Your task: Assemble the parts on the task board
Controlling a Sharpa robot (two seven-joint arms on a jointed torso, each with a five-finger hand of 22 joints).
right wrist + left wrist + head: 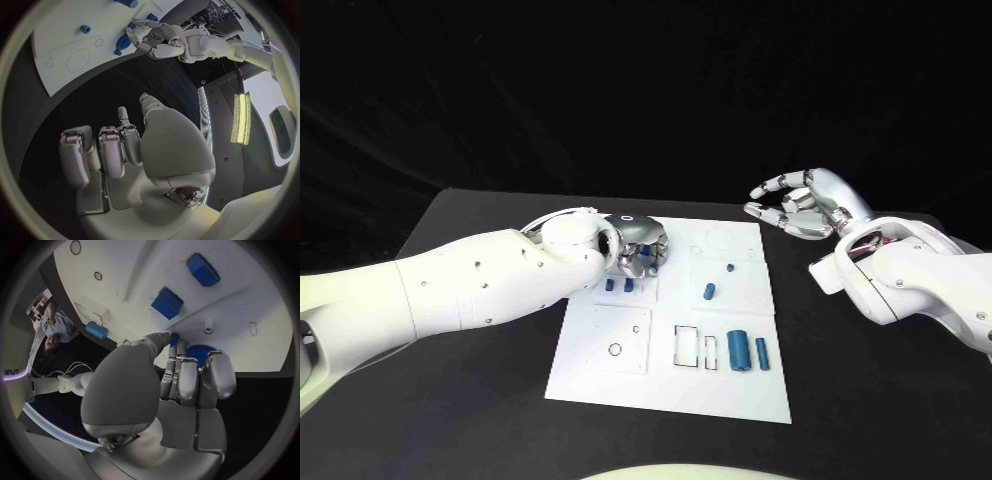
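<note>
Left hand [635,250] curled down on board's [733,390] far-left part, fingertips at a small blue part [201,353].
Fingertips are over the white board, just beyond two blue blocks [619,285]. Right hand [798,205] raised off board's far-right corner, over black table [877,400], fingers apart, nothing held. Blue cylinders [749,353] lay near board's front right.

Empty right robot hand [134,150] beside task board [81,40]
</note>
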